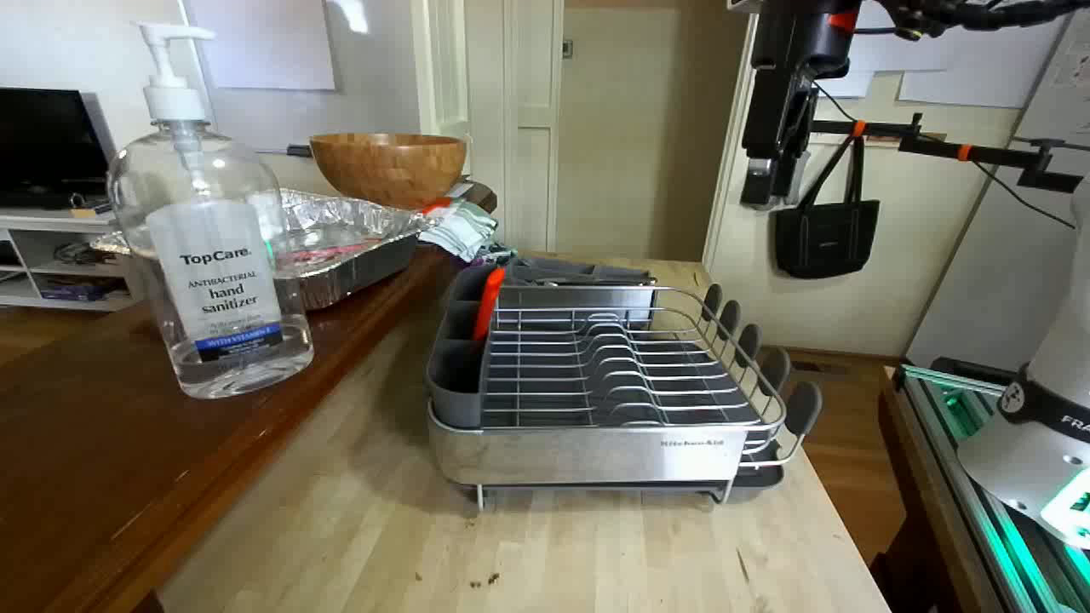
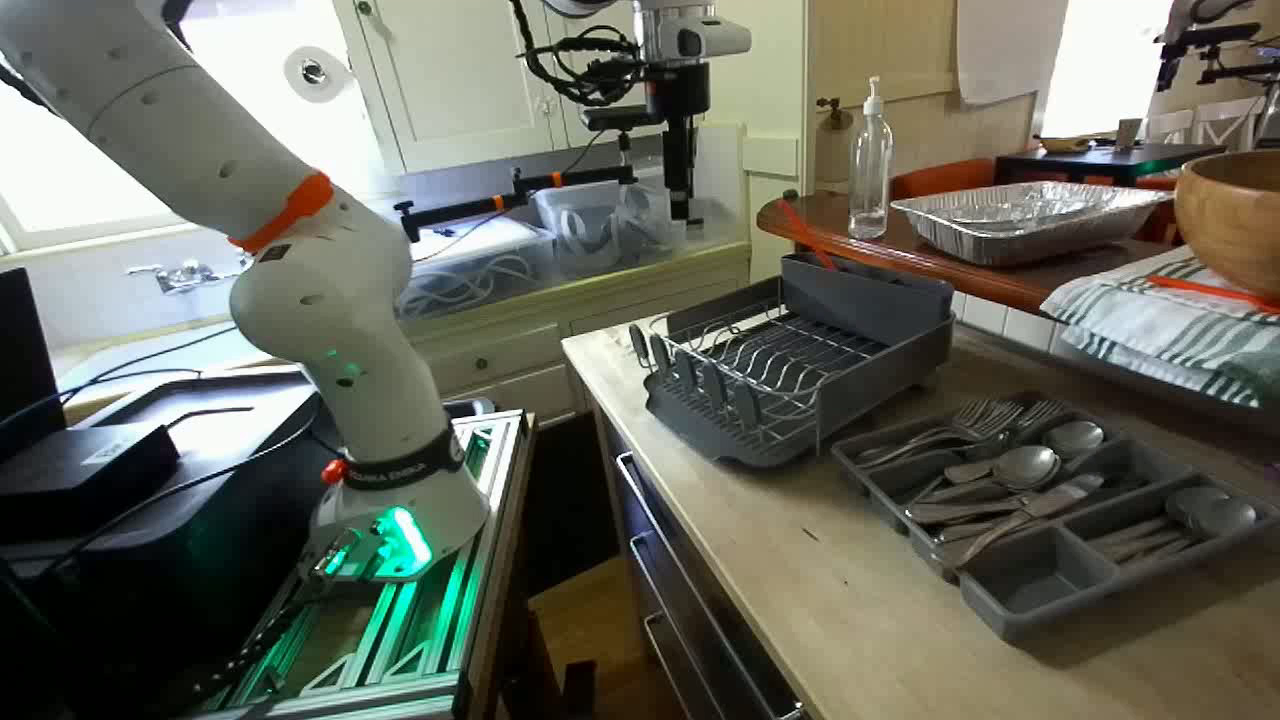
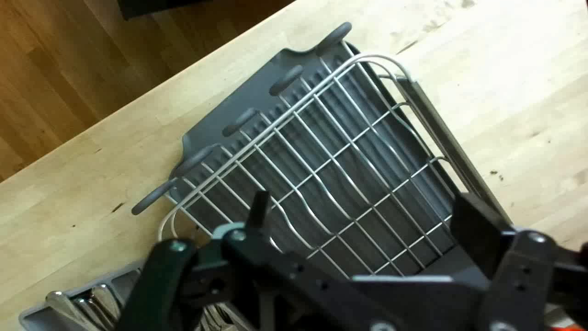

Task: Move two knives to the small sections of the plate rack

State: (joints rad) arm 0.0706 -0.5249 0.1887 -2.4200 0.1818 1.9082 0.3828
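While the empty gripper [image 3: 363,204] gapes wide, fetching seems in hand, calling next for a reach into the cutlery tray [image 2: 1035,577] for table knives [image 2: 1052,500], right of the KitchenAid dish rack [image 2: 885,386] and its far utensil compartments [image 2: 862,306] in an exterior view.

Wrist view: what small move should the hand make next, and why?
I'd probably shift the hand from above the plate rack toward the cutlery tray. Its jaws stand apart and grip nothing, and an exterior view shows what looks like a knife lying in that cutlery tray.
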